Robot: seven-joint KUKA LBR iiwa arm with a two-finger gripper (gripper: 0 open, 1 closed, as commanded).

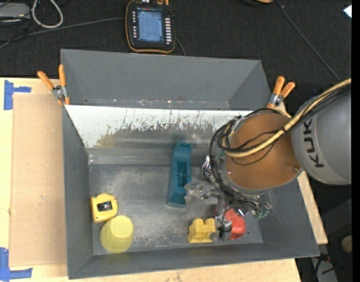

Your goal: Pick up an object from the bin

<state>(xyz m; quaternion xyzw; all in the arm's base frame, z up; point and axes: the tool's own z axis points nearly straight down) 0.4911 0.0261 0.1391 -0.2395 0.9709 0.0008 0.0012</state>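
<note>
At the near wall of the grey bin [168, 262], well to the left of the teal block [180, 175] and closer to you than it, you see a pale yellow cylinder [116, 234] standing on end. Level with it, on the teal block's near right, a blocky yellow toy piece [201, 230] lies just beside a small red rounded thing [237, 225]. The gripper [225, 228] is down between these two, against the red thing's left side. You cannot tell whether it is open, closed or gripping either one. Farther back, a yellow tape measure [103, 207] sits just behind the cylinder, to the teal block's near left. The teal block itself lies lengthwise mid-floor, apart from all of them. To its right, the arm's orange cover [259, 154] with its cables overhangs the gripper.
</note>
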